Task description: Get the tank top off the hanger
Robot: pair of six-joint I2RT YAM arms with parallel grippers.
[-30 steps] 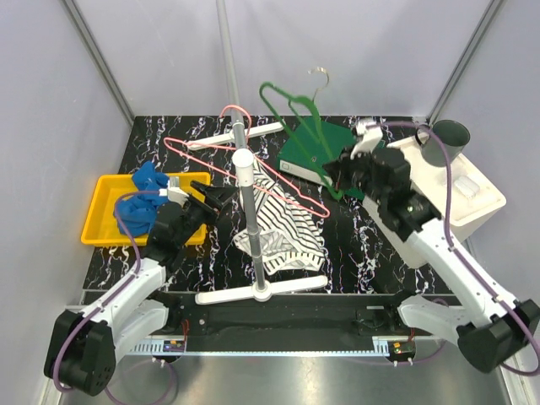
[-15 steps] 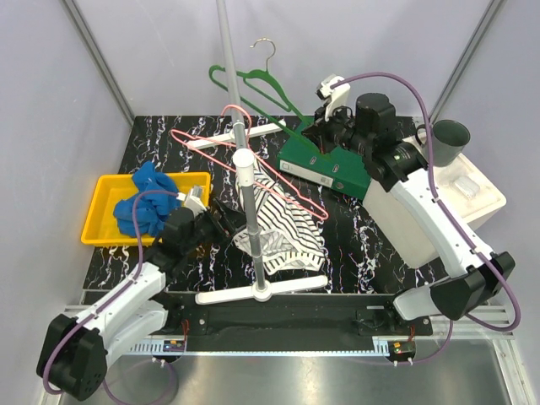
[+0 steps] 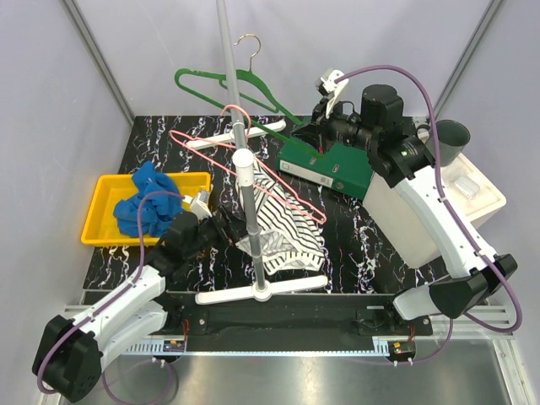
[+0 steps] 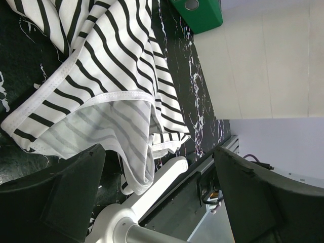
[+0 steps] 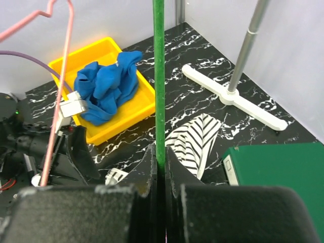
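R arm has risen further above the worktop point(image 3: 160, 139): a sec ago it was already well up, right of the green binder point(image 3: 337, 169); now it's reared high w/ the wrist over the binder's far end, so more of the binder shows. The green hanger point(image 5: 159, 76) went w/ it in the right gripper point(image 5: 161, 154), from above the binder up and leftward; its hook now sits at the back wall, left of where it was. L arm dipped and shifted a little back and right: left gripper point(image 3: 224, 226) still between the yellow tray point(image 3: 97, 232) and the stand pole point(image 3: 251, 211), at the tank top point(image 3: 283, 228) edge, fingers spread a bit wider.
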